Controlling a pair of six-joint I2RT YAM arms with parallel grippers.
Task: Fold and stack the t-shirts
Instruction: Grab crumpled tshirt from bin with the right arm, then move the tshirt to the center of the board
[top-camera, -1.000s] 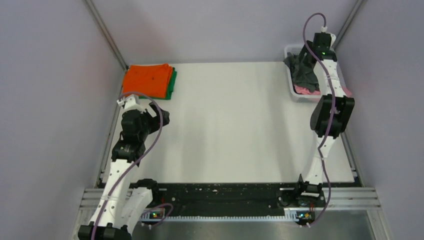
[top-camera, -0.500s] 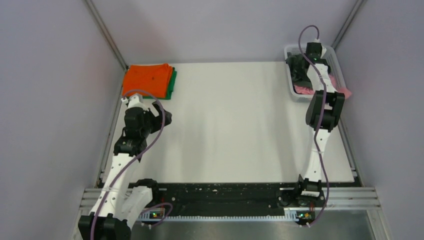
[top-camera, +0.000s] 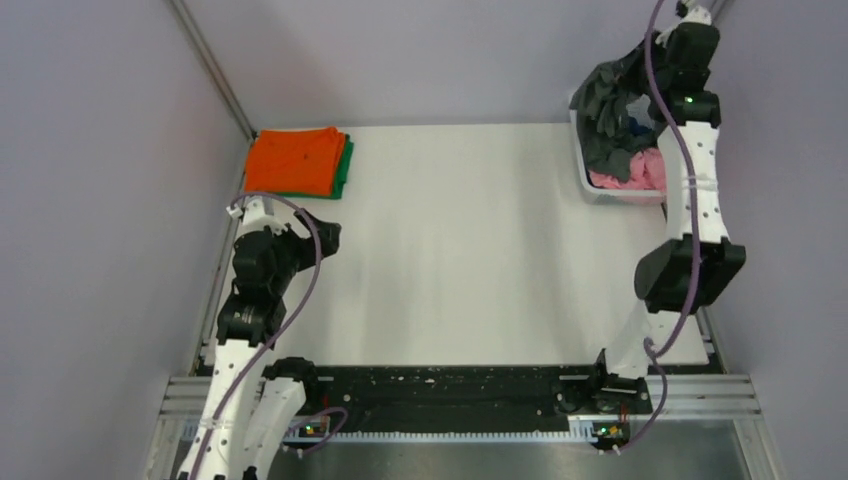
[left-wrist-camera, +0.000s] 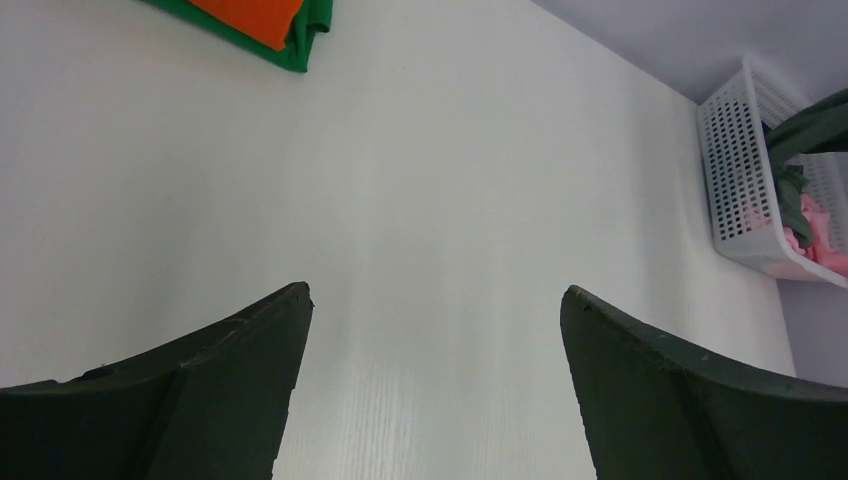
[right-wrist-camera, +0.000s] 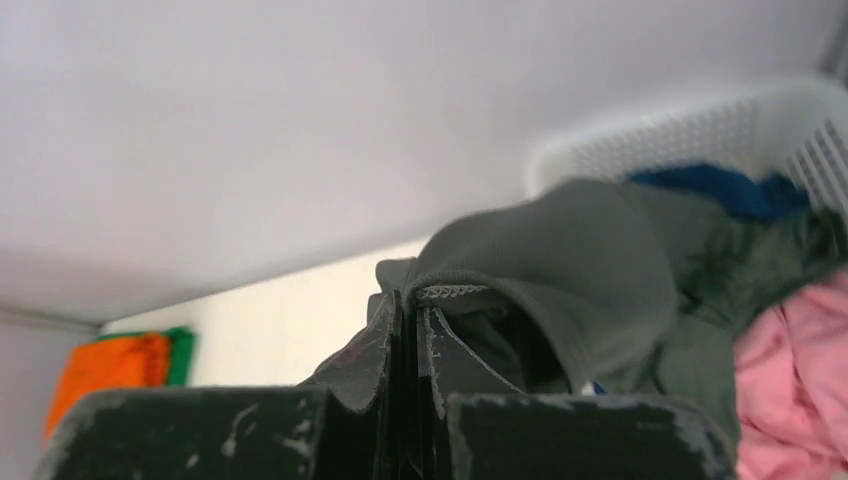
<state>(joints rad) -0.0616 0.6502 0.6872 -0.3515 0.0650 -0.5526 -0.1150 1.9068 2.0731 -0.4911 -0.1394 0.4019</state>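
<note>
Right gripper (right-wrist-camera: 408, 312) pinches dark grey t-shirt (right-wrist-camera: 580, 250) hem, cloth draping from it into basket (right-wrist-camera: 690, 125); left gripper (left-wrist-camera: 435, 293) spread above table (left-wrist-camera: 450, 150).

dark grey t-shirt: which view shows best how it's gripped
Right wrist: the right gripper is shut on a stitched edge of the dark grey t-shirt, close up. Top external shows it hanging over the basket, grip hidden. Left wrist catches only a sliver at the frame's edge.
</note>
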